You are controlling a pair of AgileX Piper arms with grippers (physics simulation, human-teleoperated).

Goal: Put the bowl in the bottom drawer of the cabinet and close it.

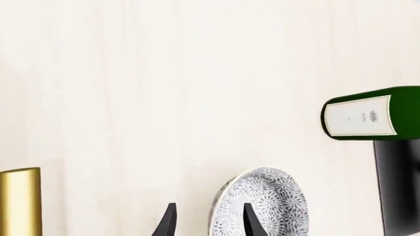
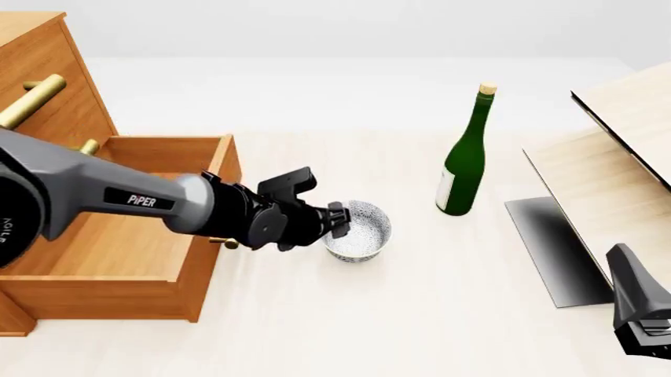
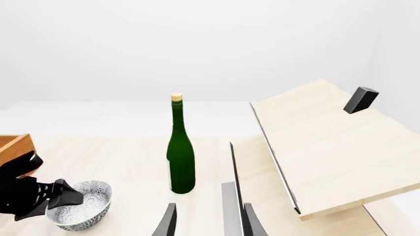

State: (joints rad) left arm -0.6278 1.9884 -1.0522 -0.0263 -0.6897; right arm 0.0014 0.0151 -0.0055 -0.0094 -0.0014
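Observation:
The bowl (image 2: 362, 232), white with a grey speckled pattern, stands on the table just right of the open bottom drawer (image 2: 126, 236) of the cabinet (image 2: 47, 86). My left gripper (image 2: 339, 221) reaches across the drawer's front corner to the bowl's near-left rim. In the left wrist view the left gripper (image 1: 208, 223) is open, its fingers apart on either side of the rim of the bowl (image 1: 269, 201). My right gripper (image 3: 206, 223) is open and holds nothing, low at the table's right front, far from the bowl (image 3: 85, 206).
A tall green bottle (image 2: 461, 161) stands upright right of the bowl. Tilted pale wooden boards (image 2: 618, 165) on a dark base plate (image 2: 551, 251) fill the right side. Brass bar handles (image 2: 31, 102) stick out from the upper drawers.

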